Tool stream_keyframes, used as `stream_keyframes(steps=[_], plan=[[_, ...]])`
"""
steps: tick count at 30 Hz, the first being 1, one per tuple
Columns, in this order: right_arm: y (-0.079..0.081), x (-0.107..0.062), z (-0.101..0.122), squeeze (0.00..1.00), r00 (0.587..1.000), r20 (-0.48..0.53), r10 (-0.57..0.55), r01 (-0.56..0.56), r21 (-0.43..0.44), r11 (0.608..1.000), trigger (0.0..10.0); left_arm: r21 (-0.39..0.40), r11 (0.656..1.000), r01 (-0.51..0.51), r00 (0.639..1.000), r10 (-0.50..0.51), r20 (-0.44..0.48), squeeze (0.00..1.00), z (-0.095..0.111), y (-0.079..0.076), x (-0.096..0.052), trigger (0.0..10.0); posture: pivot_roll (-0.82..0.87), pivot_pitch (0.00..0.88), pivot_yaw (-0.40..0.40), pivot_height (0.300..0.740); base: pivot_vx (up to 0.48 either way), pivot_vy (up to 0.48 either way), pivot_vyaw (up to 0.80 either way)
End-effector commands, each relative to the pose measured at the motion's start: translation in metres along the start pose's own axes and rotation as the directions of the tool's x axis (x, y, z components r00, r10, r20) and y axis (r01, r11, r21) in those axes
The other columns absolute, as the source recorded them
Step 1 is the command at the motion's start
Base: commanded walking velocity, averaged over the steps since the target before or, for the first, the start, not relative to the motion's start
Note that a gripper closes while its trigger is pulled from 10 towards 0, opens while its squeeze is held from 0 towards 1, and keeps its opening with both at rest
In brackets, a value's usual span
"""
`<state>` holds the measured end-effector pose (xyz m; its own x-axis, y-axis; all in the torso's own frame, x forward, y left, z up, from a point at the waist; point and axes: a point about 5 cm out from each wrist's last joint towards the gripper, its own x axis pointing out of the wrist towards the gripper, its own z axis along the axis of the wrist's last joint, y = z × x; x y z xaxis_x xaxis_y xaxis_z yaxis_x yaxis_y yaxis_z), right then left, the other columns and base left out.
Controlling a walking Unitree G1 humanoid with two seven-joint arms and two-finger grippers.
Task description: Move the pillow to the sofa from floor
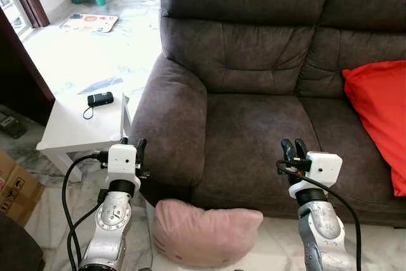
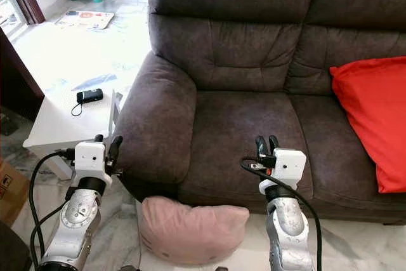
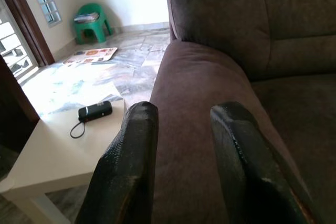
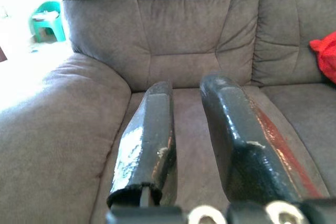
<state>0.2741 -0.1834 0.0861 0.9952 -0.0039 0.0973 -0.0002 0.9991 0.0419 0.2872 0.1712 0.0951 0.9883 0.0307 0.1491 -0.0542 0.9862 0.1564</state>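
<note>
A: Where does the pink pillow lie?
B: On the floor, touching the brown sofa's front, below the seat.
A: And the end effectors?
B: The left end effector hovers by the armrest, the right end effector over the seat; both have fingers apart, holding nothing.

Sharp frames, daylight glare upper left
</note>
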Motion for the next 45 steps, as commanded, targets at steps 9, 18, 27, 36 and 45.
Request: stream_keyframes(steps=[9, 18, 27, 36, 45], plan=[[-0.0009, 0.0012, 0.0021, 0.00, 1.000, 0.013, 0.003, -0.003, -0.008, 1.000, 10.0, -0.009, 1.000, -0.002, 1.000, 0.002, 0.002, 0.00, 0.0011, 0.0001, -0.0001, 10.0, -0.04, 0.100, -0.042, 0.599, 0.000, 0.000, 0.00], [-0.0017, 0.0011, 0.0021, 0.00, 1.000, 0.013, -0.002, 0.002, -0.012, 1.000, 10.0, -0.010, 1.000, -0.002, 1.000, 0.002, 0.001, 0.00, 0.0010, 0.0000, -0.0003, 10.0, -0.04, 0.100, -0.042, 0.599, 0.000, 0.000, 0.00], [-0.0009, 0.0020, 0.0019, 0.00, 1.000, 0.012, 0.005, -0.005, -0.010, 1.000, 10.0, -0.008, 1.000, -0.003, 1.000, 0.003, 0.000, 0.00, 0.0010, -0.0004, 0.0001, 10.0, -0.04, 0.100, -0.044, 0.599, 0.000, 0.000, 0.00], [-0.0003, 0.0022, 0.0027, 0.00, 1.000, 0.016, 0.007, -0.006, -0.010, 1.000, 10.0, -0.012, 1.000, 0.006, 1.000, -0.006, -0.005, 0.00, 0.0002, -0.0014, 0.0000, 10.0, -0.03, 0.101, -0.045, 0.599, 0.000, 0.000, 0.00], [0.0008, 0.0029, 0.0030, 0.00, 1.000, 0.021, 0.008, -0.008, -0.012, 1.000, 10.0, -0.014, 1.000, 0.014, 1.000, -0.014, -0.007, 0.00, -0.0003, -0.0024, 0.0004, 10.0, -0.04, 0.101, -0.044, 0.599, 0.000, 0.000, 0.00]])
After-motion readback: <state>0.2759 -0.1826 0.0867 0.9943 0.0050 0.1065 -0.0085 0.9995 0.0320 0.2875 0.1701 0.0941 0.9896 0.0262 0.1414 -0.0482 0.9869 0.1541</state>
